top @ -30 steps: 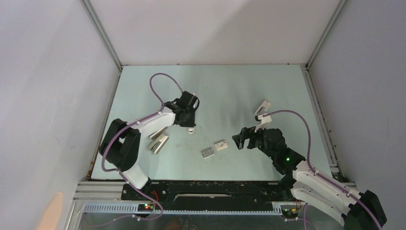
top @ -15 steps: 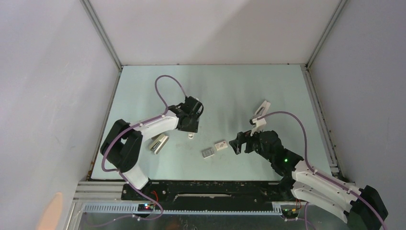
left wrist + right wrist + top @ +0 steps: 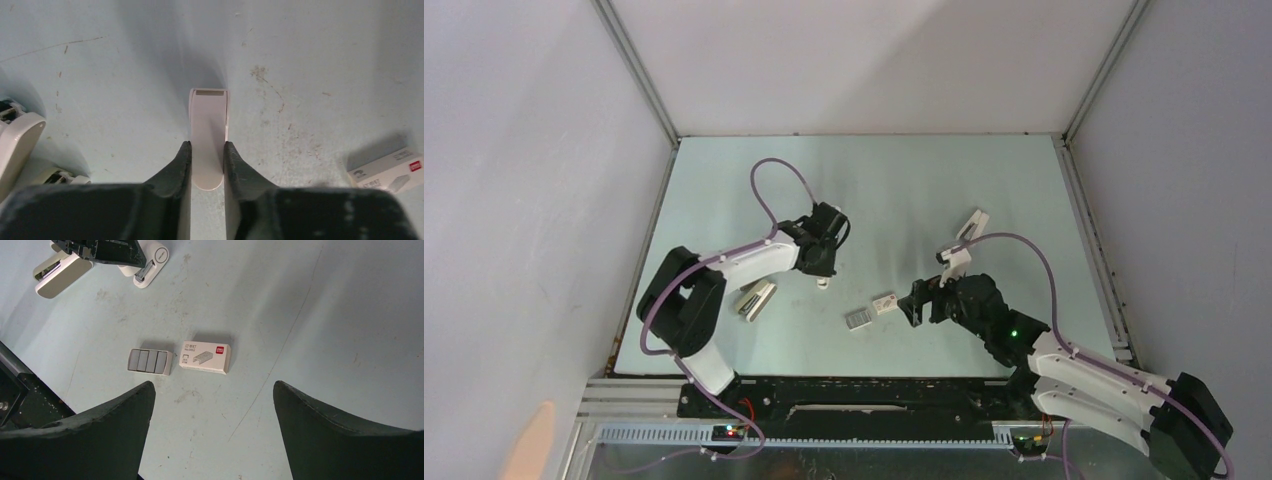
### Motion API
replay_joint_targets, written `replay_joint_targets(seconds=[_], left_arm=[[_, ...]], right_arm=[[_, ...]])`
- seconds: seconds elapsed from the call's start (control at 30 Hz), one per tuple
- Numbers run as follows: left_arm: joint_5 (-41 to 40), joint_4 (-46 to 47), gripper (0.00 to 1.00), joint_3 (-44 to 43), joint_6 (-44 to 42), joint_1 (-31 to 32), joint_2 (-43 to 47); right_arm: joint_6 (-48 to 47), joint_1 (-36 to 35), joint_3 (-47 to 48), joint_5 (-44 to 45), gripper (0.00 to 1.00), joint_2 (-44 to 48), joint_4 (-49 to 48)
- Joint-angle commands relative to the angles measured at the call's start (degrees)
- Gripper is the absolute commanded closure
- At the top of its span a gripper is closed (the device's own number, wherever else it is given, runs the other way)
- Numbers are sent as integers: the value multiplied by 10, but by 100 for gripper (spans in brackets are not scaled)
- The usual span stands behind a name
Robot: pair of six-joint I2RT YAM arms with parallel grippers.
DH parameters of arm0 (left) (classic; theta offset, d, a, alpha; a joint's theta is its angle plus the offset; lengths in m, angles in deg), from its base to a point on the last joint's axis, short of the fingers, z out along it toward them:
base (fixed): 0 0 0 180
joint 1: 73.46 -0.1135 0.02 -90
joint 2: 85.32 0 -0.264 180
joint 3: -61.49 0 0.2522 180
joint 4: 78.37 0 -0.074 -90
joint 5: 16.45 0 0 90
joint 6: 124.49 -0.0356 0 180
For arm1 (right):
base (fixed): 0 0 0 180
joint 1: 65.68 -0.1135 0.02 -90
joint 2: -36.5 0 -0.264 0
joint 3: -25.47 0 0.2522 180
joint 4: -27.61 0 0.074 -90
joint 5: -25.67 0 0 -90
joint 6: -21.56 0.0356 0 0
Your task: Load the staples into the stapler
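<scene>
The staples [image 3: 858, 319] lie flat on the table [image 3: 894, 190], just left of the right gripper [image 3: 916, 301] in the top view, with the box [image 3: 884, 303] touching or nearly touching them on the gripper's side. From the right wrist, the staples [image 3: 150, 361] and box [image 3: 205, 357] lie side by side ahead of the right gripper [image 3: 212, 387], whose jaws are spread wide and hold nothing. The stapler [image 3: 971, 222] lies farther back, behind that wrist and crossed by its cable. The left gripper [image 3: 207, 150] is nearly closed, its fingers pressed on both sides of the stub [image 3: 209, 125], which rests on the table beside the bars [image 3: 756, 298]. The staples are a small dull-grey metal block ribbed into strips. The box is white card with a red mark. The stub is smooth off-white plastic, rounded at one end, and the table is pale, scuffed and stained. Since a second ago the right gripper has come leftward toward the box, and the left gripper and stub have shifted nearer. Staples, box and stapler lie as before.
</scene>
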Motion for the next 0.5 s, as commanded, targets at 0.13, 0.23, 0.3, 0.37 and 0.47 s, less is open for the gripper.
replay_joint_targets(seconds=[0.13, 0.23, 0.3, 0.37, 0.47], left_arm=[[44, 50, 91, 34, 48, 3, 111], [63, 74, 95, 62, 87, 2, 166], [75, 95, 97, 85, 121, 2, 198], [95, 118, 98, 108, 151, 3, 226], [123, 151, 98, 140, 192, 3, 261]], right_arm=[[34, -27, 29, 19, 13, -60, -124], [46, -43, 30, 31, 14, -85, -172], [47, -56, 30, 45, 15, -104, -199], [47, -70, 35, 57, 16, -126, -219], [38, -89, 49, 73, 19, -164, -242]])
